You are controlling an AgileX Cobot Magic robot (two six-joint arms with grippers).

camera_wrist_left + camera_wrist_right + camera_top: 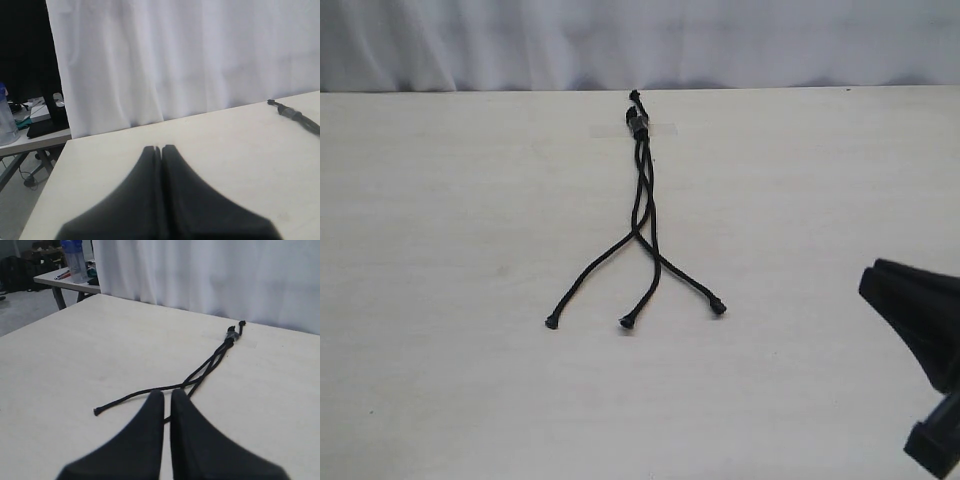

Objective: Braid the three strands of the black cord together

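The black cord (642, 190) lies on the pale table (450, 250), its knotted end with the small clip (638, 122) at the far side under clear tape. The three strands cross about midway and fan out toward me, with knobby tips at the left (552, 323), middle (626, 322) and right (718, 308). My right gripper (868, 283) hovers at the lower right, well apart from the right tip. In the right wrist view it (166, 392) is shut but for a thin slit, holding nothing, with the cord (210, 362) beyond. My left gripper (161, 148) is shut and empty, far from the clip end (292, 113).
A white curtain (640, 40) hangs behind the table's far edge. A side table with a water bottle (75, 260) stands off to one side, beyond the table's corner. The left arm is outside the exterior view.
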